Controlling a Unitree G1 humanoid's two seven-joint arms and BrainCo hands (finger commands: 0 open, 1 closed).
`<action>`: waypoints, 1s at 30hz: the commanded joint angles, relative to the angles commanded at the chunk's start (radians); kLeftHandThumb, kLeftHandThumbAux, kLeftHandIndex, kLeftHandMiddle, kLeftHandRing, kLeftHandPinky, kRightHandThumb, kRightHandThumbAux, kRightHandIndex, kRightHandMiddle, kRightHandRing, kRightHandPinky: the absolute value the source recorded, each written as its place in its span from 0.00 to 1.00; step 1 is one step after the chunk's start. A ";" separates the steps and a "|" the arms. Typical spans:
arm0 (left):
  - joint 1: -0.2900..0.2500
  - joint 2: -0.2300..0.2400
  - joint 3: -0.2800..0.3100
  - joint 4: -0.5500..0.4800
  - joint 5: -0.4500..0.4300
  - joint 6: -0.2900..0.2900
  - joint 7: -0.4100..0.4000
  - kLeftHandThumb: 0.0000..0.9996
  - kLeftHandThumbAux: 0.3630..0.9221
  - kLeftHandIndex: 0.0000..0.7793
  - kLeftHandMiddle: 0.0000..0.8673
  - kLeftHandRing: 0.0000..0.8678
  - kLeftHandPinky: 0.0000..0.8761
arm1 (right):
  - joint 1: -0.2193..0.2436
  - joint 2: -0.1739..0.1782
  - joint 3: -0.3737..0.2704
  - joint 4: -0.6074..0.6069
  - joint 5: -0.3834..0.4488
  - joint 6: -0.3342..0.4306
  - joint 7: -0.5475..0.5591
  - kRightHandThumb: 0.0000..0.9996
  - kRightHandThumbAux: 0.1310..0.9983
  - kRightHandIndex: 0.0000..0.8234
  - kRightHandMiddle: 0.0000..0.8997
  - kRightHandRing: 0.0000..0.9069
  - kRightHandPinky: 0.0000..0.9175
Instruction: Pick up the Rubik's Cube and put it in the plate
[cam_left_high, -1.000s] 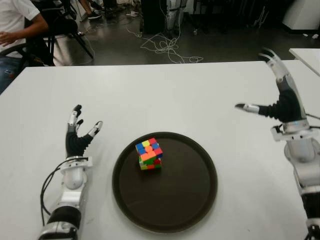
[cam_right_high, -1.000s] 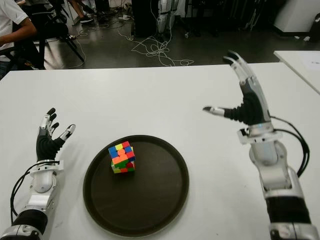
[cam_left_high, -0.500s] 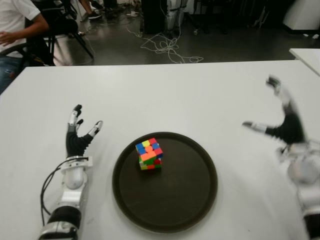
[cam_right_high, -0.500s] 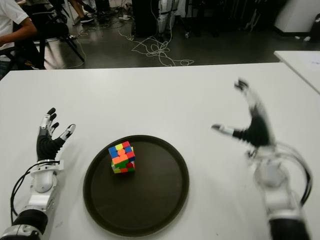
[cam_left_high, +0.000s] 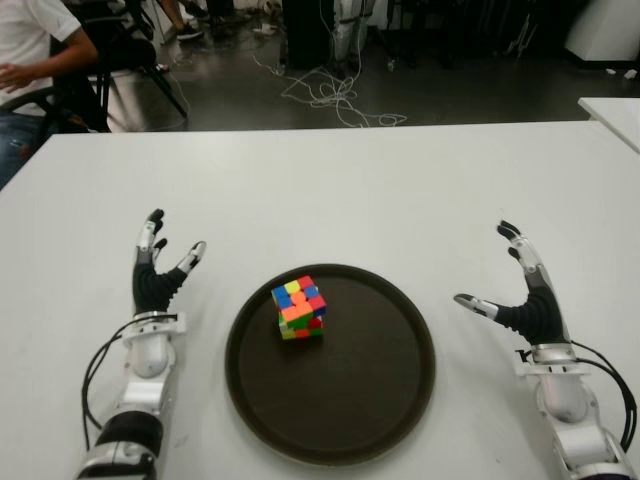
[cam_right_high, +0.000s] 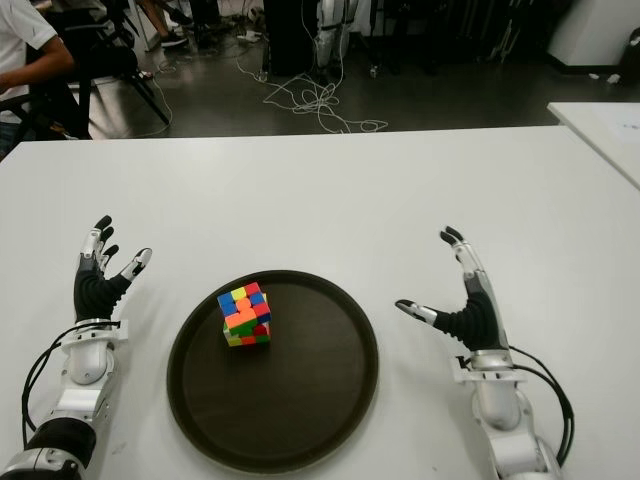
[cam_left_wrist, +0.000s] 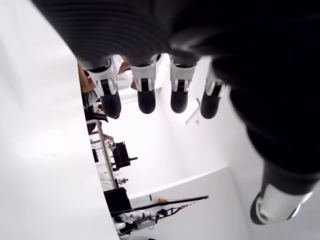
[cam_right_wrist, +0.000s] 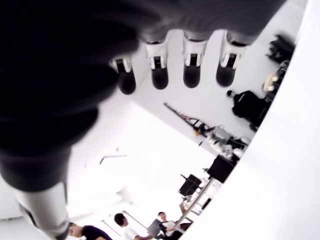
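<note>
The Rubik's Cube (cam_left_high: 298, 309) is sitting inside the plate (cam_left_high: 390, 400), left of its centre, so the placing looks done. Both hands are holding nothing: the right hand (cam_left_high: 528, 297) is spreading its fingers just right of the plate, the left hand (cam_left_high: 157, 272) is showing open to its left. A careless sweep inward could be knocking the cube; it is possibly tilted. The table (cam_left_high: 330, 190) beyond is offering room.
</note>
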 joint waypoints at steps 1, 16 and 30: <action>0.000 0.000 0.000 -0.001 0.000 0.000 0.000 0.22 0.55 0.03 0.04 0.01 0.01 | 0.006 0.006 0.002 -0.007 0.001 0.003 -0.002 0.00 0.72 0.00 0.00 0.00 0.00; 0.004 0.007 -0.004 -0.010 0.007 -0.001 0.004 0.19 0.62 0.02 0.03 0.01 0.00 | 0.008 0.035 0.023 -0.066 0.029 0.078 -0.033 0.00 0.85 0.00 0.00 0.00 0.00; 0.005 0.008 -0.003 -0.016 -0.005 0.023 -0.010 0.20 0.66 0.03 0.04 0.02 0.02 | 0.000 0.024 0.036 -0.069 0.029 0.050 -0.036 0.00 0.88 0.00 0.00 0.00 0.00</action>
